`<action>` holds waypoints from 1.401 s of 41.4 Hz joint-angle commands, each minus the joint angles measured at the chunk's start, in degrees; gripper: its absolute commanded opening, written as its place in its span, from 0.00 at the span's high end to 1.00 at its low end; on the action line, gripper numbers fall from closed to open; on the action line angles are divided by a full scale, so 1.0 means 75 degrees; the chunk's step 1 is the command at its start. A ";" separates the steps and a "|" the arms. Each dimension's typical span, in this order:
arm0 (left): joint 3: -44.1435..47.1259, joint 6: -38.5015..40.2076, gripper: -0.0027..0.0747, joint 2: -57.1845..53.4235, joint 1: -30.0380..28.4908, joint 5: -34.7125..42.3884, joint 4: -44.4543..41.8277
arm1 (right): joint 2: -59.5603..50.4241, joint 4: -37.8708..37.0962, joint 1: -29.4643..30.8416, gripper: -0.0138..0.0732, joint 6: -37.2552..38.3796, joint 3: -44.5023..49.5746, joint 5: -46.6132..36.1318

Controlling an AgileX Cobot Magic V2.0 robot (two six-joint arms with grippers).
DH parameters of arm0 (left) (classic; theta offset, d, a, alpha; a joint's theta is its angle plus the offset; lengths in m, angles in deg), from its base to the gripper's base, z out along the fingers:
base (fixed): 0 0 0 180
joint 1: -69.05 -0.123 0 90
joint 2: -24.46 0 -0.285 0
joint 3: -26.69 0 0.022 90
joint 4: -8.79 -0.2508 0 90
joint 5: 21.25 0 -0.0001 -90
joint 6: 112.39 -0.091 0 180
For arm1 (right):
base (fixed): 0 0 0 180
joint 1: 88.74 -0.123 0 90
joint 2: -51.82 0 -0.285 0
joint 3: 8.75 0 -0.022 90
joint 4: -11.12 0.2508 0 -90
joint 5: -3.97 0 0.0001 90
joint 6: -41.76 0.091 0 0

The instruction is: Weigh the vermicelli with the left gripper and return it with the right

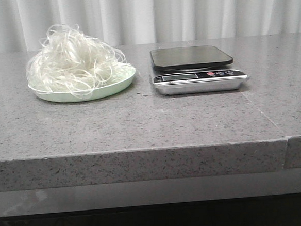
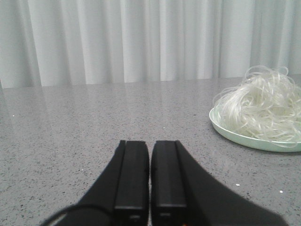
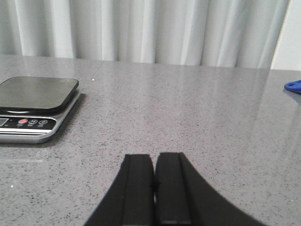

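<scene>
Vermicelli (image 1: 74,59) sits heaped on a pale green plate (image 1: 118,84) toward the counter's (image 1: 141,124) back-left, kitchen scale (image 1: 196,68) just right of it near the back edge – platform bare, the two well apart from the front edge. Left gripper (image 2: 149,162) fingers pressed together, holding nothing, low over the counter with the plate off to one side. Right gripper (image 3: 155,176) also closed and empty – scale ahead of it, a blue object (image 3: 293,86) at the frame edge.

One plate (image 1: 115,87), one scale (image 1: 199,82), two claws (image 2: 149,174)
</scene>
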 commanded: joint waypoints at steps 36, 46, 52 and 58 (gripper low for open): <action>0.0058 -0.0018 0.78 -0.0148 0.0046 0.0595 0.0096 | -0.0150 -0.0022 -0.0136 0.66 -0.0002 0.0717 -0.1769; 0.0058 -0.0018 0.78 -0.0148 0.0046 0.0595 0.0096 | -0.0153 0.0078 -0.0249 0.66 0.0051 0.0717 -0.2140; 0.0058 -0.0018 0.78 -0.0148 0.0046 0.0595 0.0096 | -0.0153 0.0078 -0.0454 0.66 0.0051 0.0717 -0.2140; 0.0058 -0.0018 0.78 -0.0148 0.0046 0.0595 0.0096 | -0.0153 0.0078 -0.0600 0.66 0.0051 0.0724 -0.2125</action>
